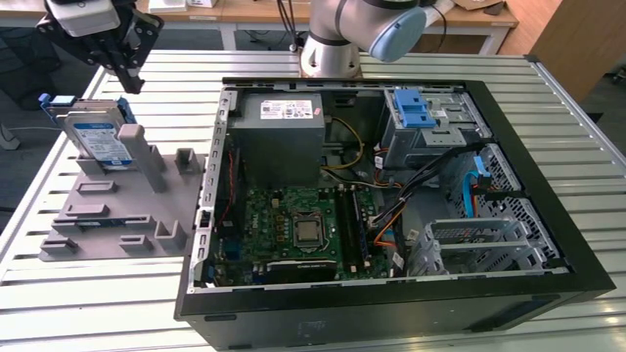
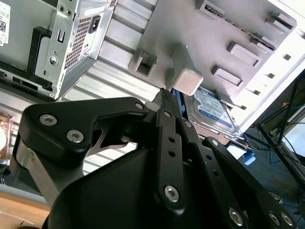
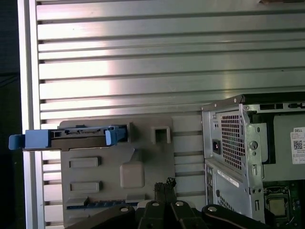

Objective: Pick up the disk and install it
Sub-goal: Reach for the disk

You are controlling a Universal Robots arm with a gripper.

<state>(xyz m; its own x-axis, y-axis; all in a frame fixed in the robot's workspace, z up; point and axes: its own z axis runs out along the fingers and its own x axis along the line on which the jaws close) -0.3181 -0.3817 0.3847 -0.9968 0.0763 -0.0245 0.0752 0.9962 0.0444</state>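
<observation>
Disk, one only, stands upright on its edge in its blue carrier, slotted into the far end of the single grey fixture plate at the exterior view's left. The first wrist view shows its blue-framed edge on the plate, and the second wrist view shows its white-and-blue label beside a grey post of the plate. The one black gripper hangs near the disk's top, apart from it, its fingers drawn together on nothing; both wrist views show the tips pressed close. All of this rests on a slatted metal table. Further toward the exterior view's right lies one open computer case on its side, holding one grey power supply box, one green motherboard and one blue drive bay bracket. Behind the case rises the robot arm.
</observation>
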